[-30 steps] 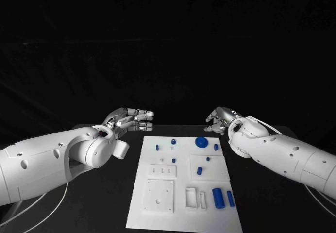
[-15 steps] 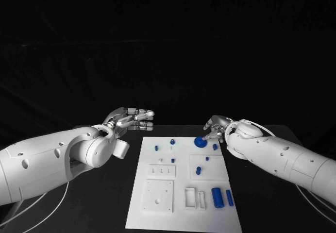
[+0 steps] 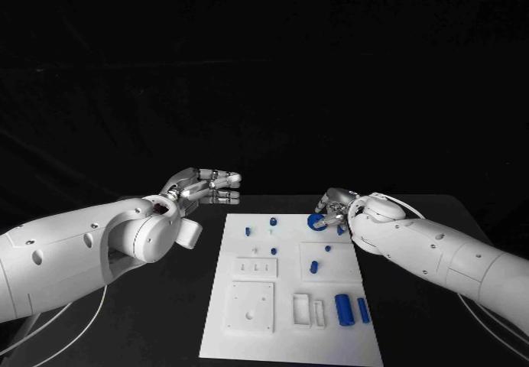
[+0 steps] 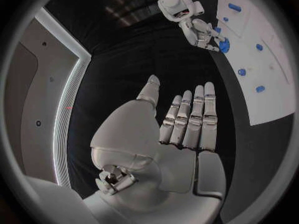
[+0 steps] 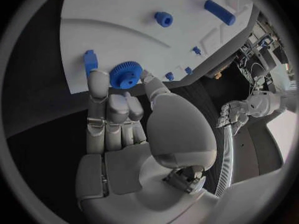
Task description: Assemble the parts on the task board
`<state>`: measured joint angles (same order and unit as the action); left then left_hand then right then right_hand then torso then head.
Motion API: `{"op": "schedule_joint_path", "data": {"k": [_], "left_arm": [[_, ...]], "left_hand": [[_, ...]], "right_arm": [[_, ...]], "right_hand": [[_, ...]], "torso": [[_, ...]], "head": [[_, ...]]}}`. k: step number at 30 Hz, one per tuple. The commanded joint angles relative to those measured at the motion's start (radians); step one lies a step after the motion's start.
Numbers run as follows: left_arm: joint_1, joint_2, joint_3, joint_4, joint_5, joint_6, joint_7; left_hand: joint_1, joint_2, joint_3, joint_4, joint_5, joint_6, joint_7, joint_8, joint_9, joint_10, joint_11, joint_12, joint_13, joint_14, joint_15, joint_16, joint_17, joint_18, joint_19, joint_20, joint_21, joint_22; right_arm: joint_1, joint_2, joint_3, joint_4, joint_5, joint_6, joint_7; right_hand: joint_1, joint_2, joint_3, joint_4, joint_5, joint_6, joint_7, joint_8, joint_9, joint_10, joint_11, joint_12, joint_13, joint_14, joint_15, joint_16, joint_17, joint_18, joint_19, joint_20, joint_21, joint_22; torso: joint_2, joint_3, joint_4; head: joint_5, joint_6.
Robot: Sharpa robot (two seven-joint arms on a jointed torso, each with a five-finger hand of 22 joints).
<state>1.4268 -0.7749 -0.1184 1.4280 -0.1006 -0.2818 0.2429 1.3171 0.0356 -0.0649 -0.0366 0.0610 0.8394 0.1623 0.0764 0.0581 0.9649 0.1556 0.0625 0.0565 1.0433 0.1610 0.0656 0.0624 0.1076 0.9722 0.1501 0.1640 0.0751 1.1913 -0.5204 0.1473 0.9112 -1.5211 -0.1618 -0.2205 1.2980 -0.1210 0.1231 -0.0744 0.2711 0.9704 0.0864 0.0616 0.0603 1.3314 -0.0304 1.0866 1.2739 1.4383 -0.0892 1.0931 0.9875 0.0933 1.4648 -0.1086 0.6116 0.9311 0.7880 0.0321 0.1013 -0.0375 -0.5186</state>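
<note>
While the right hand (image 3: 332, 205) sits at the far right corner of the task board (image 3: 289, 306), its thumb and a finger close on the blue gear (image 5: 126, 75), one on each side of the toothed rim. The gear is still sitting on the board. From the head view part of the gear (image 3: 316, 222) is covered by the fingers. Just beside the hand stands a small blue block (image 5: 90, 60), partly behind a fingertip. Left hand (image 3: 207, 187) hovers off the board's far left corner over the black table (image 3: 165, 321), fingers straight and lying side by side, thumb apart, nothing in it. Other blue parts lie scattered on the board: two cylinders (image 3: 352, 310) near the right edge, a small peg (image 3: 313, 267) mid-board, tiny pieces farther back too small to identify.
</note>
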Motion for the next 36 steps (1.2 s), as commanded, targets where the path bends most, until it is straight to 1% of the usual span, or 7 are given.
{"op": "schedule_joint_path", "data": {"k": [1, 10, 13, 20, 25, 31, 36], "left_arm": [[0.002, 0.003, 0.001, 0.001, -0.002, 0.016, 0.009], [0.001, 0.007, 0.001, -0.004, -0.003, 0.017, 0.003], [0.001, 0.008, 0.0, -0.006, -0.003, 0.018, 0.002], [0.001, 0.01, 0.0, -0.009, -0.004, 0.019, 0.001], [-0.001, 0.011, 0.0, -0.011, -0.004, 0.021, -0.002], [-0.002, 0.012, 0.0, -0.013, -0.004, 0.022, -0.005], [-0.002, 0.013, 0.0, -0.014, -0.004, 0.023, -0.006]], "left_hand": [[0.001, 0.007, -0.002, -0.002, -0.003, -0.007, 0.001, -0.004, 0.0, -0.002, -0.002, -0.001, 0.002, 0.004, 0.0, -0.001, 0.002, -0.006, 0.003, 0.001, 0.005, -0.001], [0.0, 0.007, -0.002, 0.001, -0.003, -0.014, 0.002, -0.005, 0.0, -0.005, -0.001, -0.001, 0.002, 0.003, 0.0, -0.001, 0.001, -0.005, 0.003, 0.001, 0.005, -0.001], [0.0, 0.007, -0.002, 0.001, -0.003, -0.014, 0.002, -0.005, 0.0, -0.005, -0.001, -0.001, 0.002, 0.003, 0.0, -0.001, 0.001, -0.005, 0.003, 0.001, 0.005, -0.001], [-0.001, 0.007, -0.002, 0.003, -0.003, -0.014, 0.002, -0.004, 0.0, -0.005, -0.001, -0.001, 0.002, 0.003, 0.0, -0.001, 0.001, -0.005, 0.003, 0.001, 0.005, -0.001], [-0.001, 0.007, -0.002, 0.003, -0.003, -0.014, 0.002, -0.004, 0.0, -0.005, -0.001, -0.001, 0.002, 0.003, 0.0, -0.001, 0.001, -0.005, 0.003, 0.001, 0.005, -0.001], [-0.001, 0.007, -0.002, 0.003, -0.003, -0.014, 0.002, -0.004, 0.0, -0.005, -0.001, -0.001, 0.002, 0.003, 0.0, -0.001, 0.001, -0.005, 0.003, 0.001, 0.005, -0.001], [-0.001, 0.007, -0.002, 0.003, -0.003, -0.014, 0.002, -0.004, 0.0, -0.005, -0.001, -0.001, 0.002, 0.003, 0.0, -0.001, 0.001, -0.005, 0.003, 0.001, 0.005, -0.001]], "right_arm": [[-0.001, 0.005, -0.002, -0.007, -0.012, 0.03, 0.009], [-0.001, 0.011, -0.007, -0.019, -0.027, 0.036, -0.001], [-0.001, 0.01, -0.008, -0.022, -0.032, 0.034, -0.005], [-0.001, 0.01, -0.008, -0.02, -0.039, 0.042, -0.011], [-0.001, 0.01, -0.008, -0.02, -0.044, 0.044, -0.013], [-0.001, 0.01, -0.008, -0.021, -0.051, 0.047, -0.014], [-0.001, 0.01, -0.011, -0.019, -0.068, 0.051, -0.015]], "right_hand": [[0.003, 0.008, 0.007, -0.001, 0.001, 0.011, 0.002, -0.001, 0.001, 0.009, 0.001, 0.005, 0.002, 0.008, 0.002, 0.006, 0.002, -0.008, 0.019, 0.0, -0.002, 0.004], [-0.01, 0.014, 0.034, -0.014, 0.007, 0.033, -0.001, 0.0, 0.002, 0.012, 0.001, 0.01, 0.007, 0.008, 0.003, 0.012, 0.009, -0.008, 0.023, 0.001, -0.008, 0.045], [-0.008, 0.017, 0.037, -0.016, 0.008, 0.028, 0.0, 0.0, 0.001, 0.013, 0.002, 0.012, 0.008, 0.009, 0.004, 0.013, 0.009, -0.008, 0.024, 0.001, -0.009, 0.048], [-0.021, 0.017, 0.08, -0.029, -0.001, 0.064, 0.0, 0.0, 0.002, 0.018, 0.01, 0.023, 0.015, 0.009, 0.01, 0.019, 0.013, -0.004, 0.029, 0.007, -0.015, 0.076], [-0.021, 0.017, 0.088, -0.034, -0.003, 0.065, 0.001, 0.0, 0.002, 0.019, 0.011, 0.025, 0.016, 0.009, 0.011, 0.021, 0.013, -0.005, 0.03, 0.008, -0.017, 0.083], [-0.02, 0.015, 0.094, -0.043, -0.005, 0.068, 0.001, 0.0, 0.002, 0.02, 0.013, 0.026, 0.016, 0.009, 0.013, 0.023, 0.014, -0.004, 0.031, 0.01, -0.02, 0.097], [-0.011, 0.019, 0.109, -0.057, -0.013, 0.086, 0.0, 0.0, 0.002, 0.021, 0.016, 0.029, 0.017, 0.009, 0.015, 0.025, 0.015, -0.004, 0.032, 0.012, -0.022, 0.104]], "torso": [[0.001, 0.0008, 0.0003], [0.002, -0.0003, 0.0008], [0.005, 0.0003, 0.0011], [0.004, 0.0007, 0.0009], [0.003, 0.0009, 0.0024], [0.004, 0.0013, -0.0001], [0.003, 0.0018, 0.0001]], "head": [[0.0, 0.0], [-0.003, -0.005], [-0.003, -0.002], [-0.003, -0.007], [-0.003, -0.01], [-0.004, -0.011], [-0.004, -0.012]]}}
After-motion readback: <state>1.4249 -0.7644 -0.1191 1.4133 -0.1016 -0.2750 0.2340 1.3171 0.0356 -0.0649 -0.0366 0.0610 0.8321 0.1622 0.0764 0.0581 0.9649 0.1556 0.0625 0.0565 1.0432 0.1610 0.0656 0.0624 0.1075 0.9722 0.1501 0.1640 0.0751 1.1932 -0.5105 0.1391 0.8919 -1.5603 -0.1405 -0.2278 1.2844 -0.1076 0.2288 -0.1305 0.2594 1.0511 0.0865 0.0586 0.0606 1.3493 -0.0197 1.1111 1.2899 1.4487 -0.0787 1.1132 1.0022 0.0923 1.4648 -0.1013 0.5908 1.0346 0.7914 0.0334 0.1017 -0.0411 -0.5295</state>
